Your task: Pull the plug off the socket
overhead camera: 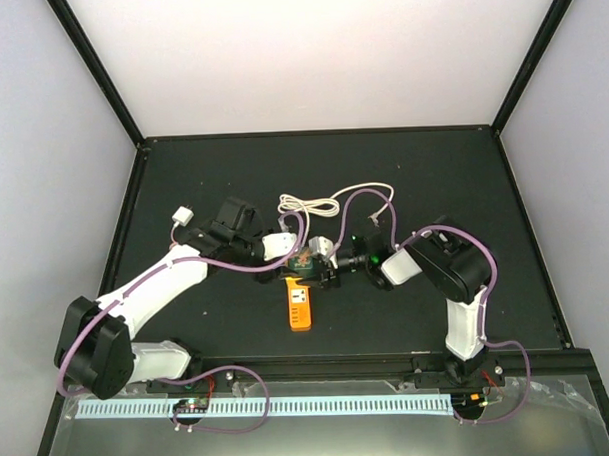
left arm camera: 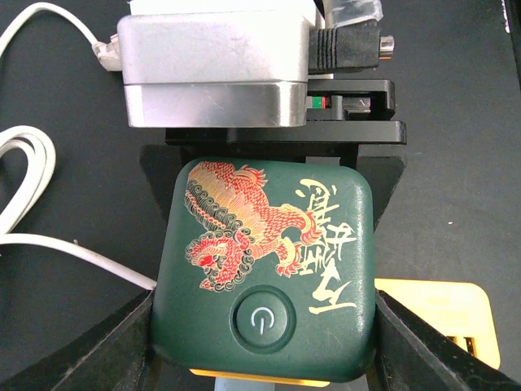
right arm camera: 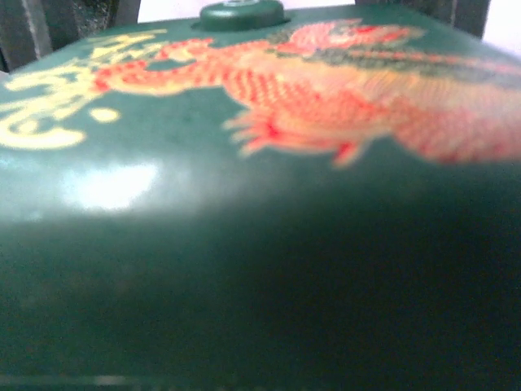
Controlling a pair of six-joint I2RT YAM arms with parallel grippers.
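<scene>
Top external view gives you the plug (overhead camera: 182,216) first: a small green cube near the middle of the dark table (overhead camera: 433,183), held between the two grippers at the socket (overhead camera: 300,308). The socket is the orange strip lying flat near the middle of the table, with its long side running toward the arm bases. A thin cream cord (overhead camera: 309,203) lies in loose loops beyond the grippers, and runs from there to the plug. At the socket's far end sits the green cube (overhead camera: 308,260) with a red-and-gold beast printed on top. In the left wrist view orange shows under the cube's near edge and to its right, and a strand of cord runs in under its left side. The left gripper (overhead camera: 297,256) has its jaws partly spread and closed on the cube's near end — its black fingers (left arm camera: 114,350) press against both sides. The right gripper (overhead camera: 328,263) meets it from the opposite side, its jaws about as wide and set against the cube's far corners. The right wrist view shows you only the cube's blurred top, very close.
</scene>
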